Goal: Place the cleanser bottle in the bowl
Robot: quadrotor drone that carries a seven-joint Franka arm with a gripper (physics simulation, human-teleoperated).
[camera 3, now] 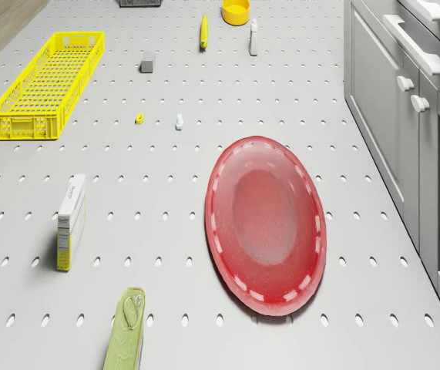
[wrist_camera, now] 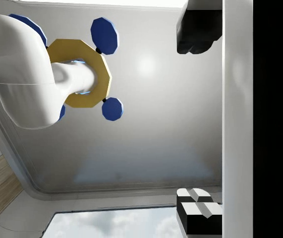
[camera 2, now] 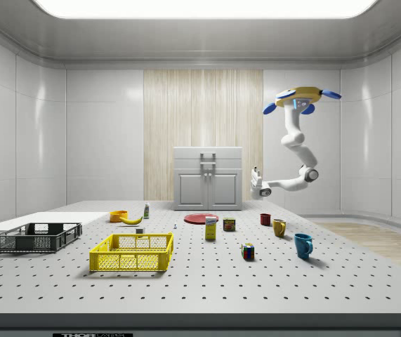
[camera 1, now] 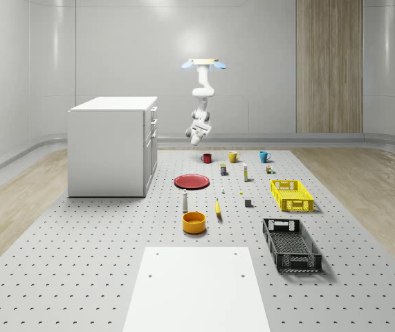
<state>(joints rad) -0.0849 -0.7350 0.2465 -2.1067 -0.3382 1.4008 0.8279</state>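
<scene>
Claw [camera 2: 257, 181] hangs released, high up beyond the red plate [camera 1: 192, 181], toward the red mug, under the hovering drone [camera 1: 203, 64]. Cleanser bottle [camera 1: 185, 201] stands upright at the bowl's [camera 1: 194, 222] 11 o'clock, just beside it.

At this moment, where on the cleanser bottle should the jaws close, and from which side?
Probably across the body of the cleanser bottle, below its narrower cap, coming down from above or level from its open side. It stands upright and slim, just behind the bowl, apart from the banana.
</scene>
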